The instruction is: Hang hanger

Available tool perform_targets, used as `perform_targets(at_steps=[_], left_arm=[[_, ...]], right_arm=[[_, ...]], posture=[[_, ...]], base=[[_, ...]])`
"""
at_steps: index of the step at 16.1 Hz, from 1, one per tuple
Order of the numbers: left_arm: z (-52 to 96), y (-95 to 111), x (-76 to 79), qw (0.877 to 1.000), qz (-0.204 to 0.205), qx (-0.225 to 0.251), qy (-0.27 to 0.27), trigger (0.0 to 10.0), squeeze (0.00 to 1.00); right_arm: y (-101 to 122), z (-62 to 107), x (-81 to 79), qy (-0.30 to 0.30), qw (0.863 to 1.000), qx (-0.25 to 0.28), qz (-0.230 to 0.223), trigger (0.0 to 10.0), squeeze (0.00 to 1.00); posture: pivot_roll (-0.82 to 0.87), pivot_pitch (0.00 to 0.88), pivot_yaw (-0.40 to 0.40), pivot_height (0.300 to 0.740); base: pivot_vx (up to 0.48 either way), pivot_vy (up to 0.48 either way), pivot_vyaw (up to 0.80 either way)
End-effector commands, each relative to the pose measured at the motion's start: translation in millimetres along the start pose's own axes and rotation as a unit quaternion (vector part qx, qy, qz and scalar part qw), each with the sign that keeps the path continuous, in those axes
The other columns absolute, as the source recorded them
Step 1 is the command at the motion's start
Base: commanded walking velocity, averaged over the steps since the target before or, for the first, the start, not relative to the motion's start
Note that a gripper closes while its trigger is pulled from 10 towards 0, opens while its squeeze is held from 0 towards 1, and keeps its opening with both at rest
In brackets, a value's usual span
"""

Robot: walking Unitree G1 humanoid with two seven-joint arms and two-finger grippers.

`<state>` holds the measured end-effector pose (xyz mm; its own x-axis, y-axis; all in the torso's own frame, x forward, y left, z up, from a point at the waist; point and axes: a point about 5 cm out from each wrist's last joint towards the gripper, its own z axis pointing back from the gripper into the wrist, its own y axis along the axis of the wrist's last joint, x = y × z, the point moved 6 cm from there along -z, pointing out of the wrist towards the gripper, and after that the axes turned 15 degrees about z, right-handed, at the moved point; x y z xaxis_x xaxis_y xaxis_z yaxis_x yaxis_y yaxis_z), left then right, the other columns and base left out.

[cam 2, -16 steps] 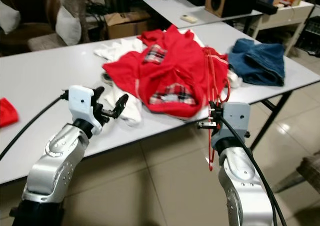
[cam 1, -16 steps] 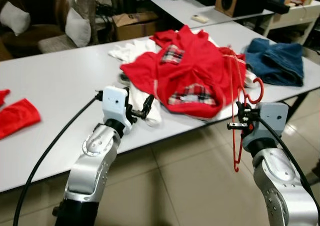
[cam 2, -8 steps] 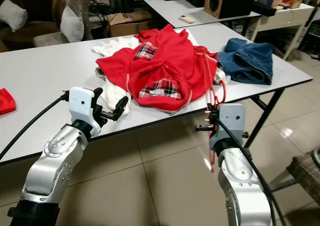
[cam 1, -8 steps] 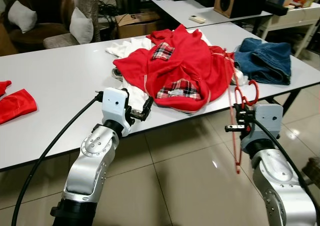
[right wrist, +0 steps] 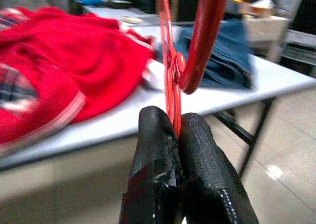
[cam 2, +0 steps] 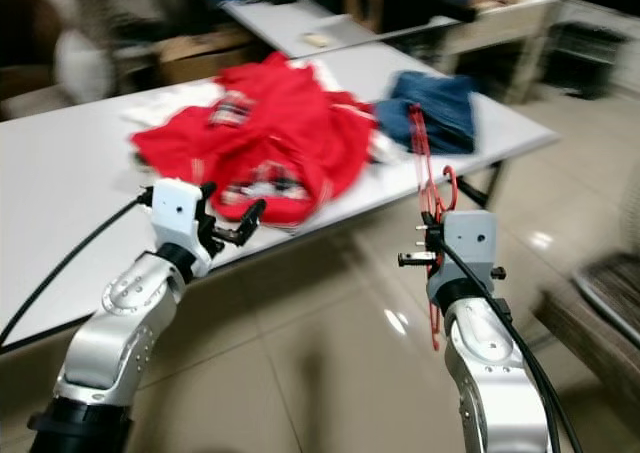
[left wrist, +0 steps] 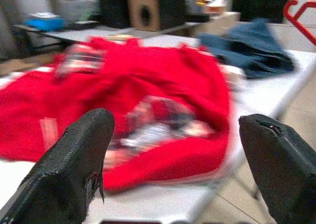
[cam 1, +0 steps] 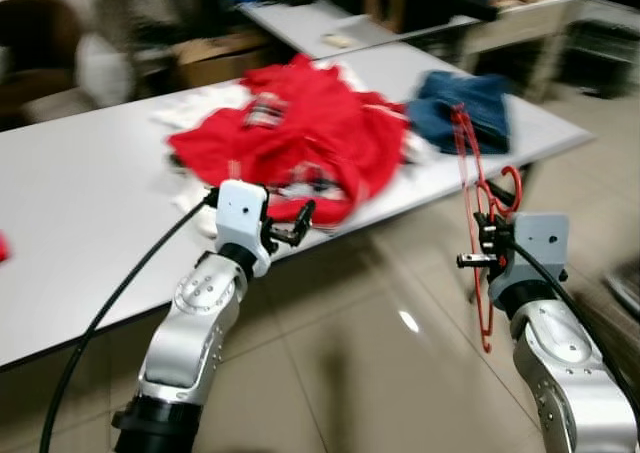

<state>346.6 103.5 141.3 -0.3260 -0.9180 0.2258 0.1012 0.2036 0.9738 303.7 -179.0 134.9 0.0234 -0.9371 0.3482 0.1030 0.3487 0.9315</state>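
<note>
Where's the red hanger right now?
The red hanger is pinched upright in the right gripper, on the robot's right, off the white table near its corner by the blue jeans, its lower end hanging over the tiled floor.

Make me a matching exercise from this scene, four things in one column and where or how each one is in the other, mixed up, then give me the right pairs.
Things:
1. red hanger
2. blue jeans
3. left gripper
4. red garment

States:
A. heaped in the middle of the white table
B. open, holding nothing, near the table's front edge
C. clamped between the fingers of the right gripper, away from the table
D. folded near the table's right end

Pairs: 1-C, 2-D, 3-B, 4-A
</note>
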Motion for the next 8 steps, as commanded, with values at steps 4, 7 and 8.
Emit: perform_targets(at_steps=[4, 7, 8], left_arm=[[0.7, 4, -13.8, 1.000, -0.012, 0.006, 0.028, 10.0, 1.00], [1.0, 7, -22.4, 0.998, -0.019, 0.014, 0.054, 10.0, 1.00], [1.1, 8, -24.8, 0.998, -0.020, 0.016, 0.060, 10.0, 1.00]], right_arm=[[11, -0.6, -6.9, 0.016, 1.000, 0.024, 0.004, 10.0, 0.00], [14, -0.8, -12.5, 0.041, 0.997, 0.033, 0.050, 10.0, 0.00], [15, -0.7, -13.0, 0.040, 0.998, 0.037, 0.041, 10.0, 0.00]], posture=[[-0.11, 0.000, 0.024, 0.740], [-0.12, 0.000, 0.022, 0.740], [-0.11, 0.000, 0.022, 0.740]], base=[[0.370, 0.000, 0.00], [0.372, 0.000, 0.42], [0.371, 0.000, 0.80]])
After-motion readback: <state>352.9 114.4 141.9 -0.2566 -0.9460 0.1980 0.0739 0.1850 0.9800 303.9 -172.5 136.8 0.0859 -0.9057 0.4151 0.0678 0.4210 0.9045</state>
